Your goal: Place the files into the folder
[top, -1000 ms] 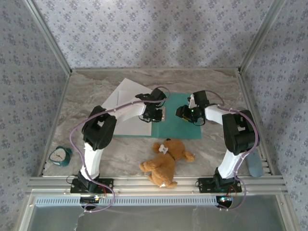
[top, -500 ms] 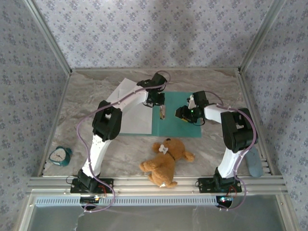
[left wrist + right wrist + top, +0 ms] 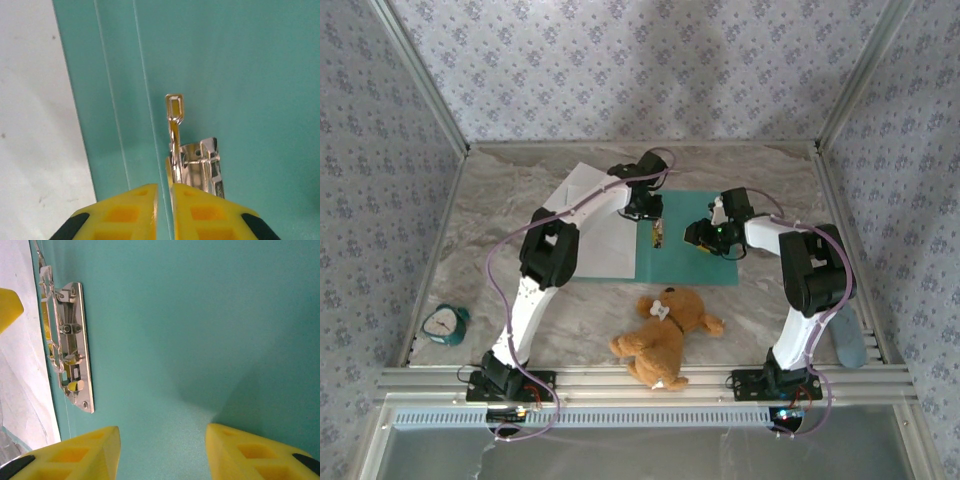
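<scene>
The teal folder (image 3: 695,255) lies open on the table, its metal clip (image 3: 658,234) at the spine. White files (image 3: 595,215) lie overlapping on its left side. In the left wrist view the clip (image 3: 202,165) has its thin lever standing up over the folder (image 3: 250,75), a white sheet (image 3: 30,125) at the left. My left gripper (image 3: 164,200) hovers right at the clip, shut to a thin slit with nothing in it; the lever rises just past its right finger. My right gripper (image 3: 162,440) is open low over the folder's right half (image 3: 200,315), beside the clip (image 3: 70,345).
A brown teddy bear (image 3: 665,335) lies near the front, just below the folder. A teal alarm clock (image 3: 445,325) sits at the front left. A blue-grey object (image 3: 850,342) lies by the right rail. Patterned walls close in the table.
My left arm has stretched out, carrying its gripper a little farther back along the spine, and the clip's lever now shows clear of it. The right arm has stayed still.
</scene>
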Available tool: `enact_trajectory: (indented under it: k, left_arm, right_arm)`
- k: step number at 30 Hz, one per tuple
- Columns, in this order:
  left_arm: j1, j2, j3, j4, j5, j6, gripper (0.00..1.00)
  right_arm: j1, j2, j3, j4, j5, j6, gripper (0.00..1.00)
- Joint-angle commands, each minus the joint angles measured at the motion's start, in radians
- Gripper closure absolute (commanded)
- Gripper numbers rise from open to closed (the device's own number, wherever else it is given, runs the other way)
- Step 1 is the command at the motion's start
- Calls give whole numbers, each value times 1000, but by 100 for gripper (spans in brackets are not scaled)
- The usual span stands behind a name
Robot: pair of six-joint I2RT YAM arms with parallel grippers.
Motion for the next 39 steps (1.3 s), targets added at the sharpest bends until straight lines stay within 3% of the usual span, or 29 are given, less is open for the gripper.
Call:
enact_trajectory:
  k: [1,11,21,30,39]
  left_arm:
    - [32,-136,1,-40,26,1,82]
    - [260,-428,-344,69,38,-65,67]
    - [507,-428,-611,252,163,-111,65]
    - [617,-318,-661,368,268,-125,70]
    - [654,-352,-770,347,167,-135,70]
  right_arm:
    - [-9,14,38,-41,-4,-24,50]
    - [-18,-33,78,-90,4,-44,50]
    - [-19,-88,84,-102,2,-55,50]
    - [-10,-76,118,-97,-8,-37,50]
    - [9,-95,184,-104,-38,4,50]
